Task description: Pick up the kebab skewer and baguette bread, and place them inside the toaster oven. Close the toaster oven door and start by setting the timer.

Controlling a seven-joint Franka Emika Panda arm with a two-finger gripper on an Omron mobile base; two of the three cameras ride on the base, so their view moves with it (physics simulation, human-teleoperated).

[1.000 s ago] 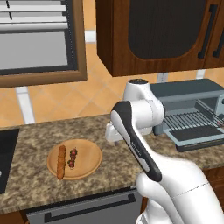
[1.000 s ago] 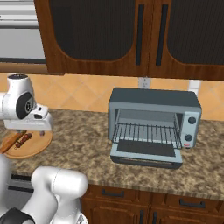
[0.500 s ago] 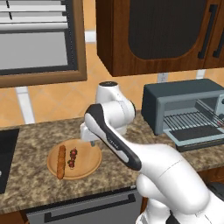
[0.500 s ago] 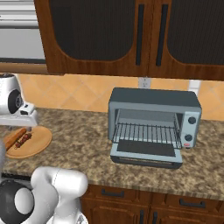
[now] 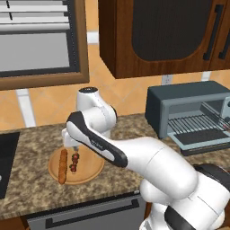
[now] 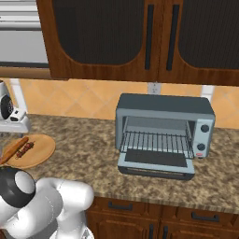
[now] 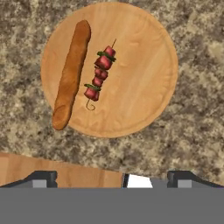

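A round wooden plate on the stone counter carries the baguette bread and, just to its right, the kebab skewer; they lie side by side without touching. My gripper hovers open above the plate's wall-side rim, with nothing between the fingertips. From the left base the gripper hangs over the baguette bread and kebab skewer. Far to the right stands the toaster oven. Its door is dropped open and the wire rack is bare.
A dark cooktop borders the counter to the left of the plate. Brown wall cabinets hang above the oven. Bare granite counter stretches between plate and oven. The counter's front edge runs just below the plate.
The arm has swung left, away from the oven side, and the hand now hangs over the plate. The gripper has stayed open. Plate, bread, skewer and oven have not moved.
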